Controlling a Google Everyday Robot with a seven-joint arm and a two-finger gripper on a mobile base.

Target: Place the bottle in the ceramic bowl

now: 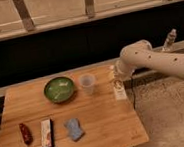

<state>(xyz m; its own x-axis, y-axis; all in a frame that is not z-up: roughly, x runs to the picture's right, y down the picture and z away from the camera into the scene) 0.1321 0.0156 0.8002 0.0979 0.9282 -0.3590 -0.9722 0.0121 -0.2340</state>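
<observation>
The white bottle (120,90) hangs upright just above the right edge of the wooden table (101,122), its cap end up in my gripper (115,79). The gripper is shut on the bottle's top, and the white arm reaches in from the right. The green ceramic bowl (59,89) sits at the back of the table, left of the bottle, with nothing in it but pale marks. A translucent plastic cup (87,83) stands between the bowl and the bottle.
Near the table's front left lie a dark red item (25,133), a wrapped bar (46,134) and a blue cloth-like piece (73,129). A clear bottle (169,39) stands on the ledge behind the arm. Bare floor lies right of the table.
</observation>
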